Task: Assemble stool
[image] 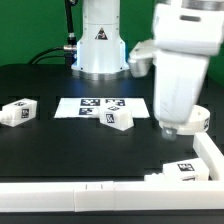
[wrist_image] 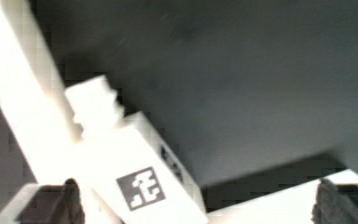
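Observation:
My gripper (image: 168, 129) hangs open over the exterior view's right side of the table, holding nothing. A white stool leg (image: 181, 170) with a tag lies below it, against the white L-shaped rail (image: 60, 198). In the wrist view this leg (wrist_image: 137, 165) lies along the rail (wrist_image: 19, 95), between the open fingertips (wrist_image: 51, 206) and nearer one of them; my gripper (wrist_image: 197, 206) is above it. The round seat (image: 201, 120) sits behind the gripper, mostly hidden. A second leg (image: 118, 119) lies mid-table and a third (image: 18, 112) at the exterior view's left.
The marker board (image: 92, 105) lies flat mid-table in front of the robot base (image: 100, 45). The rail runs along the front edge and up the exterior view's right side (image: 210, 150). The table is black.

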`<state>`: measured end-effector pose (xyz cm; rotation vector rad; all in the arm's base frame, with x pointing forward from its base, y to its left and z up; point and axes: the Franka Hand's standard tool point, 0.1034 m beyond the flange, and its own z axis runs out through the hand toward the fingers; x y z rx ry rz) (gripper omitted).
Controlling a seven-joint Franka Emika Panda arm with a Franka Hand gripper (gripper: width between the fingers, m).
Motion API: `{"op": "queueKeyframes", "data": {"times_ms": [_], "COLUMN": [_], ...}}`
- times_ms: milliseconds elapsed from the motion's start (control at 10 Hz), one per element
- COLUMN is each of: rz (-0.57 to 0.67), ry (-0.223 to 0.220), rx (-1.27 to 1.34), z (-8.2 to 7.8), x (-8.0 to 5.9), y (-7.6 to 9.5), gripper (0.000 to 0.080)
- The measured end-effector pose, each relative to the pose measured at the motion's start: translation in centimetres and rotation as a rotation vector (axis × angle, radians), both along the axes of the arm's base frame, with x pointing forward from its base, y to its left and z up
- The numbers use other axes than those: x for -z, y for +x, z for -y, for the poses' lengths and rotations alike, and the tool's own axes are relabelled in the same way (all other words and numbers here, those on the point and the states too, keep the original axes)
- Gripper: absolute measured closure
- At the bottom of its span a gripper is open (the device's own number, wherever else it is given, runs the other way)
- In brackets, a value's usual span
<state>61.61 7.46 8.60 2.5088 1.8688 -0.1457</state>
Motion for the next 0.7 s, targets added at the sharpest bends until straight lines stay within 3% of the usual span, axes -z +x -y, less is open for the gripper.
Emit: {"op": "queueKeyframes", "data": {"times_ms": [500, 700], "rz": [-0.005, 0.043], "ry": [0.002, 0.025], "rx": [-0.010, -0.118], "z": [0.2, 0.3], "x": [0.4, 1.2], "y": [-0.1, 2.4], "gripper": [0.0150, 0.0150]}}
